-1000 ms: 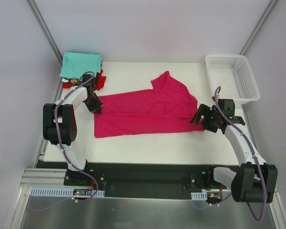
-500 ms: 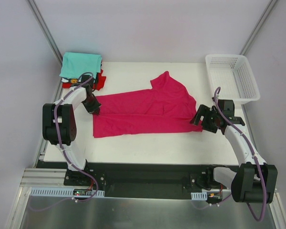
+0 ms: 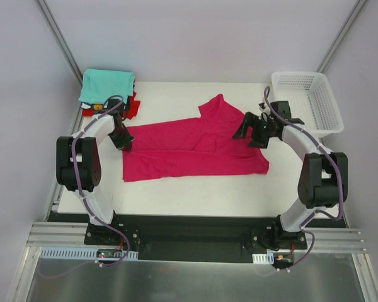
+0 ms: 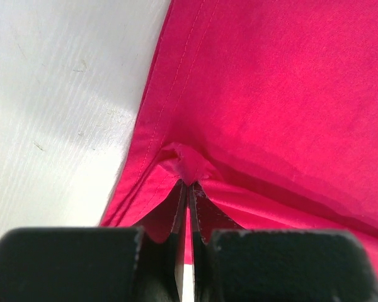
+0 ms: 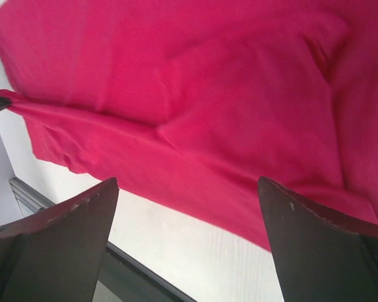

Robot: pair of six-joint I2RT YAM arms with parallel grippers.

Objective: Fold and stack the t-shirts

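The magenta t-shirt [image 3: 195,148] lies half-folded across the middle of the bench [image 3: 176,185], its left hem pinched tight in the left fingers [image 4: 179,211]. The right fingers [image 5: 302,239], spread wide and empty, have left the shirt's near right corner and swung up over its right end, likely to fold that in next.

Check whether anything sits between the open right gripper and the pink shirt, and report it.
Nothing visible does. The right gripper hangs open over the right side of the pink shirt; between its fingers the wrist view shows only bare cloth and table. The white basket stands farther right, out of the way.
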